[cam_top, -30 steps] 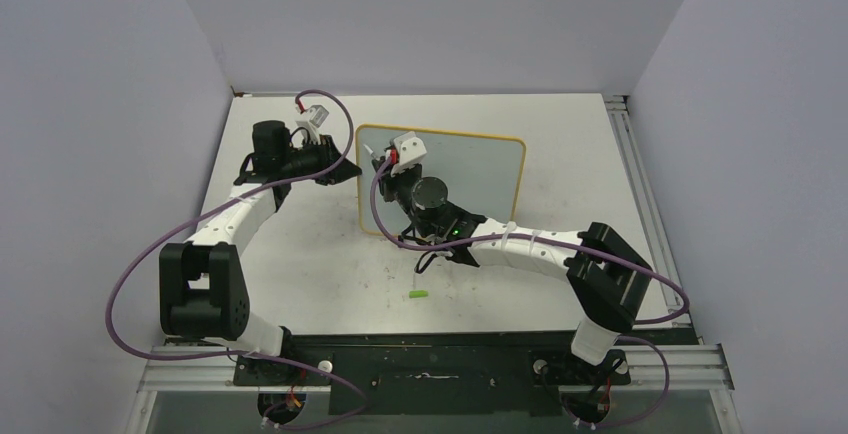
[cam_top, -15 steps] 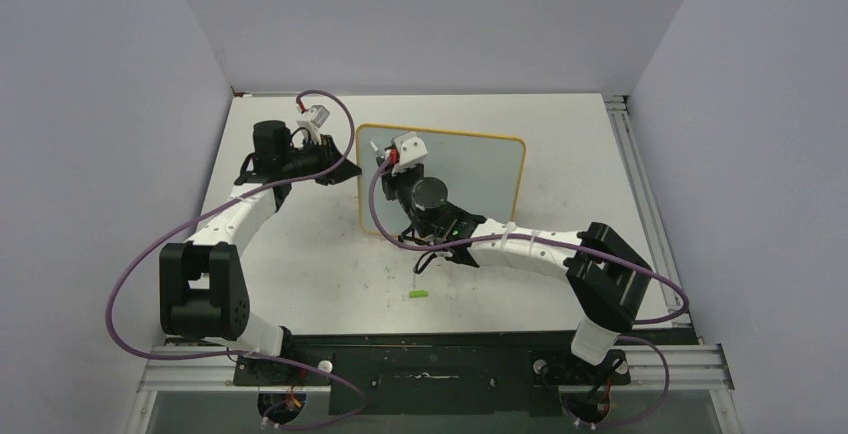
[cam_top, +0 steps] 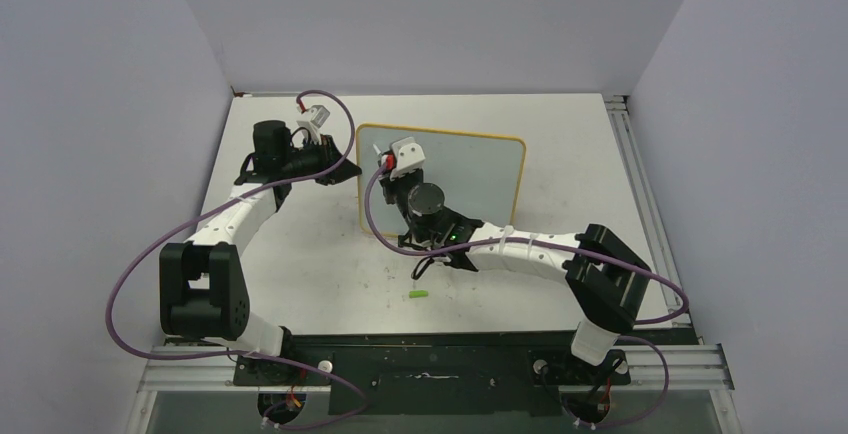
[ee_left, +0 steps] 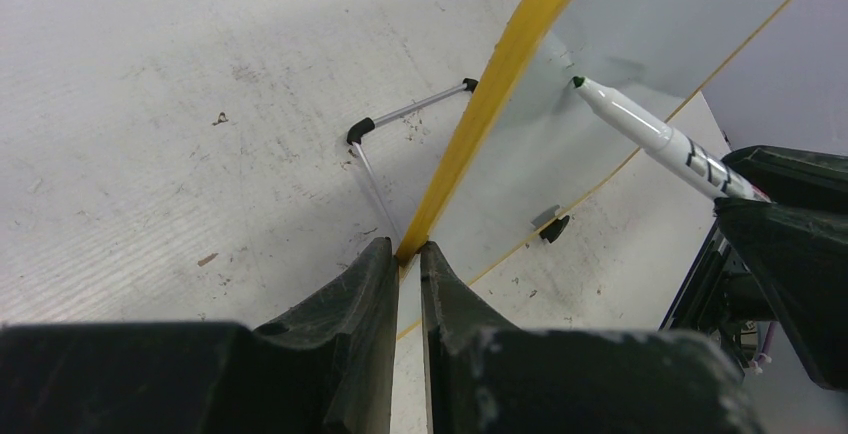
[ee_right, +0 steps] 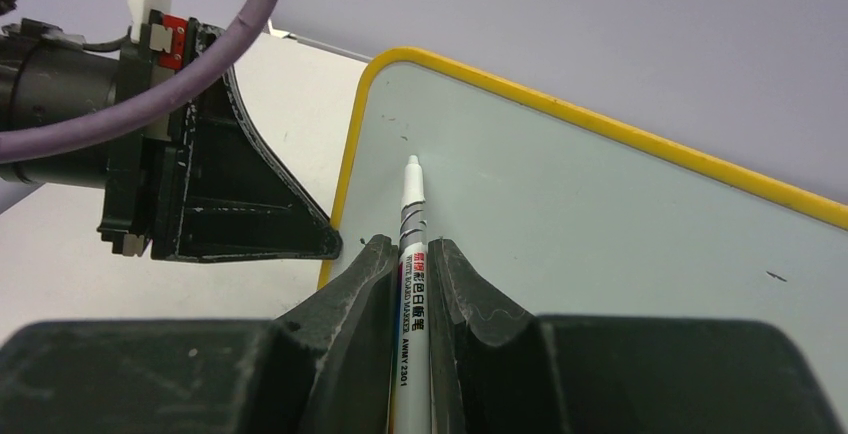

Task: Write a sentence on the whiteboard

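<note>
Behind the right end effector [ee_right: 410,246], the marker [ee_right: 411,194] runs off the picture's bottom edge. To its right, the whiteboard [ee_right: 600,224] is cut off.

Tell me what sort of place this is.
Most likely a robot lab test cell, not a home or office: two arms are bolted to a metal rail at a scuffed white table, plain walls box it in, the left gripper holds a whiteboard, the right gripper a marker.
</note>
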